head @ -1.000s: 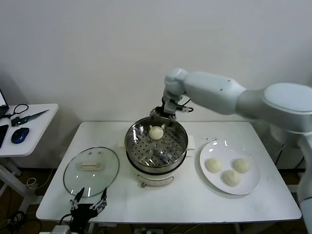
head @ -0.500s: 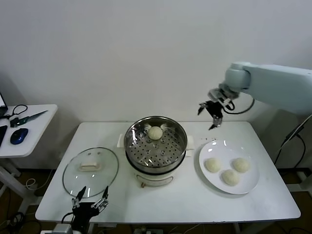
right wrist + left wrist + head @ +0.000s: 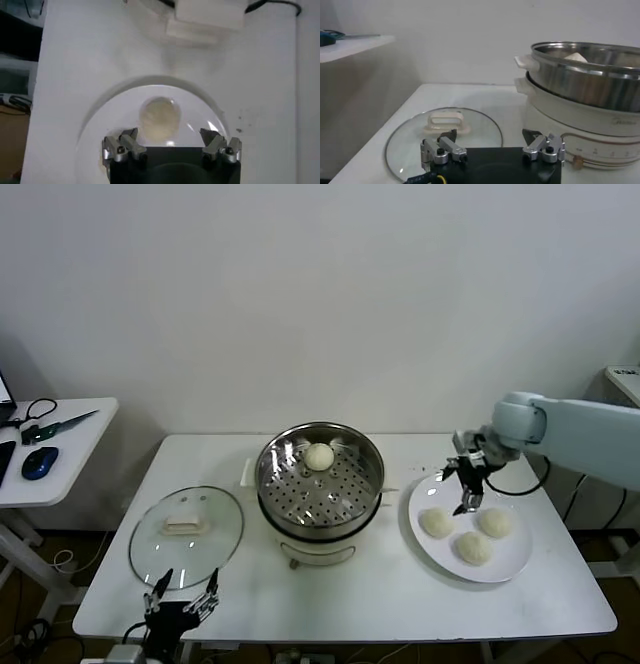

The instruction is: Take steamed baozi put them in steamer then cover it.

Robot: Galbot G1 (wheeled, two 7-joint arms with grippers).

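Steamer: shiny perforated steel pot; one smooth pale baozi inside
Plate: flat, white; three round baozi
Right gripper: jaws spread, empty, above plate
Cover: clear glass, on table
Left gripper: released, table's near edge

Steamer cut off by left wrist view's edge.

White table bearing the cover at left, steamer centrally, white plate at right.
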